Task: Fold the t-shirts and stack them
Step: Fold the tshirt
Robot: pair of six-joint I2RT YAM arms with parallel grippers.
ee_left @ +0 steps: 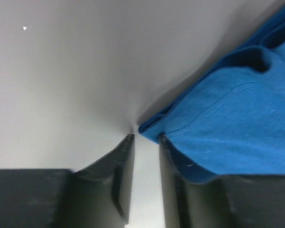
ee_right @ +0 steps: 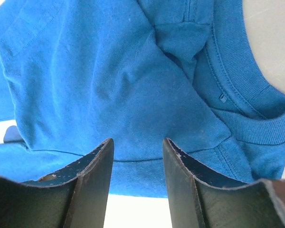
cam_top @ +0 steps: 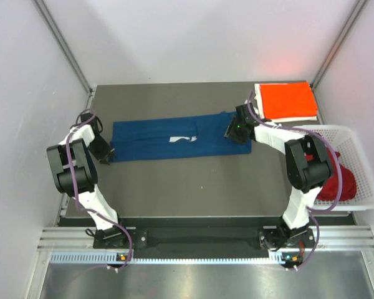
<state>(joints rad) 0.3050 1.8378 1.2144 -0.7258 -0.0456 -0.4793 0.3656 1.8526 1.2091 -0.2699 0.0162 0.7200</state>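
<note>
a: where's the blue shirt [cam_top: 174, 140]?
b: flat mid-table, nine to two o'clock. soft, limp, so pinch the hem and collar edges.
a: is it held?
b: no. left gripper [ee_left: 146, 138] and right gripper [ee_right: 135, 145] are both parted, empty.

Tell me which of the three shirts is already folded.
The orange-red shirt at the far right corner: a neat flat rectangle. The blue shirt lies stretched out long, and the dark red shirt is bunched in the basket.

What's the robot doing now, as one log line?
navy t-shirt: folded strip | left gripper: closing, hem end | right gripper: open over collar | orange t-shirt: folded
</note>
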